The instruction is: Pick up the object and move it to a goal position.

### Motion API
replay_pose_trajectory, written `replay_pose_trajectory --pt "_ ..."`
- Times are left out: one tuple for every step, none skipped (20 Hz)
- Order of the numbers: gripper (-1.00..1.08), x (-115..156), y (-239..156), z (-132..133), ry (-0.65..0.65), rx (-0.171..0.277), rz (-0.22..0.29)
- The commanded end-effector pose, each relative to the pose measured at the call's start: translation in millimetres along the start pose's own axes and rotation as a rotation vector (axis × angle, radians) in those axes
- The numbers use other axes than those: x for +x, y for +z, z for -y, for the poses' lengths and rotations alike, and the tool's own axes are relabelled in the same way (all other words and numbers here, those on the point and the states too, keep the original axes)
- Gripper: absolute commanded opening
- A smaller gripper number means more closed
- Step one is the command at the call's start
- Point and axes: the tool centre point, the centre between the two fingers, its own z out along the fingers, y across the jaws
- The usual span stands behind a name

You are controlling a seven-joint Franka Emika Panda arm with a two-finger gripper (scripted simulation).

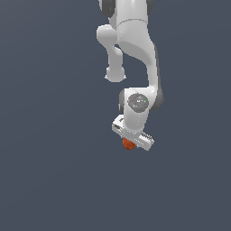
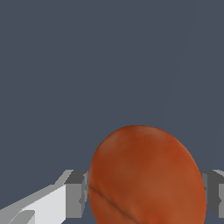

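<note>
Wrist view: small orange-red ball (image 2: 146,177) sits between the white gripper's (image 2: 146,192) grey fingers (image 2: 76,192).
Both pads press its sides, so the jaws are closed on it; the exterior view shows the ball (image 1: 128,144) under the gripper (image 1: 131,140), against plain blue-grey background (image 1: 45,135).

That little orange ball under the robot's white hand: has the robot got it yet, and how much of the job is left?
The reach looks done: the gripper sits right over the orange ball. The grasp is in hand: in the wrist view the ball fills the space between the grey fingers, which seem to press its sides. Whether it has been lifted cannot be told. Carrying it to the goal remains, and no goal marker is visible.
</note>
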Motion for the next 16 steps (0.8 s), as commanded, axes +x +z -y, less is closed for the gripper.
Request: replay_pose_trajectory --pt "-1.00 8 -8 -3 0.001 0.002 -0.003" --pt "-1.00 12 -12 -5 0.001 0.002 -0.003" --pt "-1.00 16 -17 -7 0.001 0.002 -0.003" --pt "-1.00 21 -21 -9 0.001 0.002 -0.003" --pt "-1.00 26 -27 -12 0.001 0.002 -0.003" --pt "-1.00 32 -32 -15 0.001 0.002 -0.003" --pt "-1.00 37 -38 -17 0.001 0.002 -0.003" --pt "-1.00 44 -44 -20 0.001 0.002 -0.003" --pt "-1.00 50 -50 -23 0.001 0.002 -0.003" --pt "-1.00 56 -57 -26 0.001 0.002 -0.003" --pt "-1.00 63 -64 -29 0.001 0.002 -0.003" --pt "-1.00 70 -70 -32 0.001 0.002 -0.003" --pt "-1.00 77 -77 -36 0.001 0.002 -0.003" --pt "-1.00 84 -84 -39 0.001 0.002 -0.003" --pt "-1.00 91 -91 -42 0.001 0.002 -0.003" --pt "-1.00 98 -97 -45 0.001 0.002 -0.003"
